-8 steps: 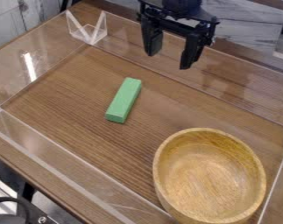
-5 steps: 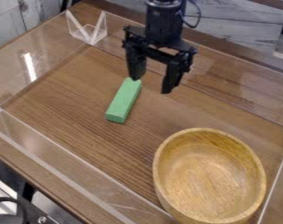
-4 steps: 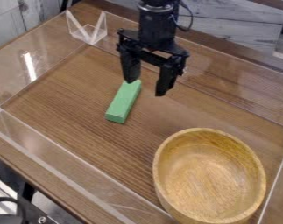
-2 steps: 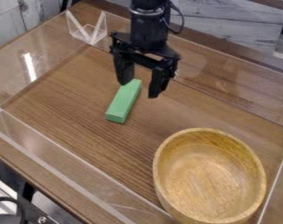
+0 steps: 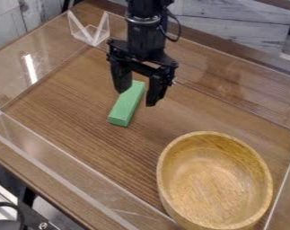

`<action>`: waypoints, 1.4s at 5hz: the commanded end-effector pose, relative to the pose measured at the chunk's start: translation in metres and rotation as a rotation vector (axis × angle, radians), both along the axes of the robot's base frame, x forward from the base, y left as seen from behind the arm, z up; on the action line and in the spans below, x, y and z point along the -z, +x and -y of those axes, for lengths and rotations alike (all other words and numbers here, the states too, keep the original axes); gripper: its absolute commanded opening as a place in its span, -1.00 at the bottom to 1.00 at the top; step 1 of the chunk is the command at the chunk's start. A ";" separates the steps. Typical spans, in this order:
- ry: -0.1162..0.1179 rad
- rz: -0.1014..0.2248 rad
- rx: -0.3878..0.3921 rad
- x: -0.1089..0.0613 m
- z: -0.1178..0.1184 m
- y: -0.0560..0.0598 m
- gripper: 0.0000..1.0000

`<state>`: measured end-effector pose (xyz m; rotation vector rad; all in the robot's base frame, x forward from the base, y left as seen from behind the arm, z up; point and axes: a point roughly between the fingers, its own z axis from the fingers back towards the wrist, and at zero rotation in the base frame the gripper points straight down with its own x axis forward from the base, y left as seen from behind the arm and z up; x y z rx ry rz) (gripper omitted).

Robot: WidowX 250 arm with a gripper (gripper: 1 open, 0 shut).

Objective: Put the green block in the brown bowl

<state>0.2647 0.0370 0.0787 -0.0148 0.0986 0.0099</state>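
Observation:
The green block (image 5: 126,110) lies flat on the wooden table, its long side running toward the lower left. My gripper (image 5: 136,92) hangs directly over the block's far end, open, one finger on each side of it. Whether the fingertips (image 5: 119,87) reach down to the block's level I cannot tell. The brown bowl (image 5: 215,180) sits at the front right, upright and with nothing in it, well apart from the block.
A low clear plastic wall (image 5: 51,166) fences the table on the left and front. A clear folded plastic stand (image 5: 87,29) is at the back left corner.
The open gripper has travelled from the back right toward the left and down, ending over the block's far end. Block and bowl have not moved.

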 end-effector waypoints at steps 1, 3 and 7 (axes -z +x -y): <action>0.004 0.062 0.007 -0.013 -0.005 0.001 1.00; -0.004 0.076 0.024 -0.009 -0.011 -0.004 1.00; -0.027 0.084 0.030 0.005 -0.019 -0.002 1.00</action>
